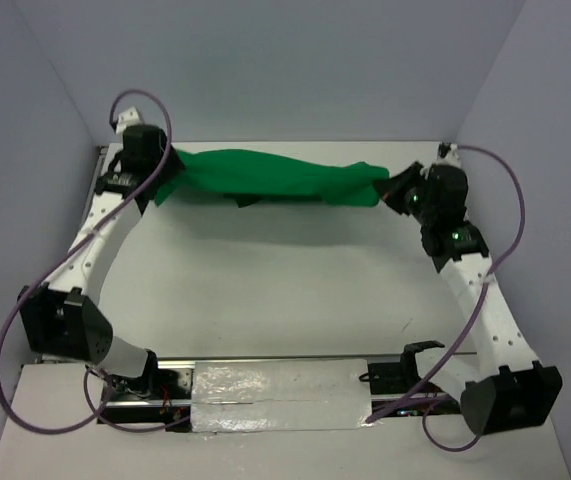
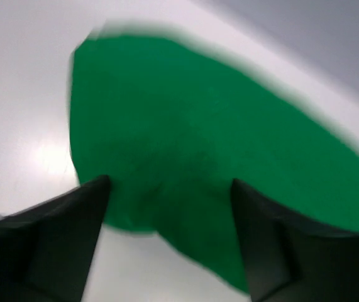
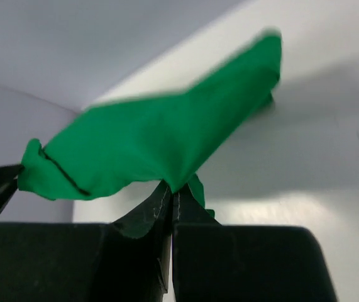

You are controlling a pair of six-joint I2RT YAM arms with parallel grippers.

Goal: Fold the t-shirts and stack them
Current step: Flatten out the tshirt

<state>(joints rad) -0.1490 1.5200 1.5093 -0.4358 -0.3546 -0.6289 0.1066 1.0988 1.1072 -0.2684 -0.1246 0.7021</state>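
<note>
You're early in the job. The plain bright green cloth is not folded, only drawn out into a long, bunched band along the far edge of the white table [image 1: 265, 290]. It runs from the far left corner almost to the far right one. No flat fold shows and there is no stack. It is the only cloth in view, so I'd say the whole fold is left to do, and the placing after it.

Your right hand [image 3: 171, 189] is closed, its fingertips pinching the cloth's right end, which hangs clear of the table with a shadow under it. Your left hand [image 2: 166, 185] is at the far left corner with its fingers apart. Green cloth fills the view beyond the gap, but that wrist view is blurred and I see no pinch there — treat that end as not held.

For room, the cloth lies close along the grey back wall [image 1: 265, 60], and each hand is near a side wall, so there is little slack outward or further back. The open space is toward you: the middle and near part of the table show nothing lying on them, down to the silvery taped strip [image 1: 275, 392] between the arm bases. I'd bring the cloth into that space to spread it flat, keeping it off the far edge.
</note>
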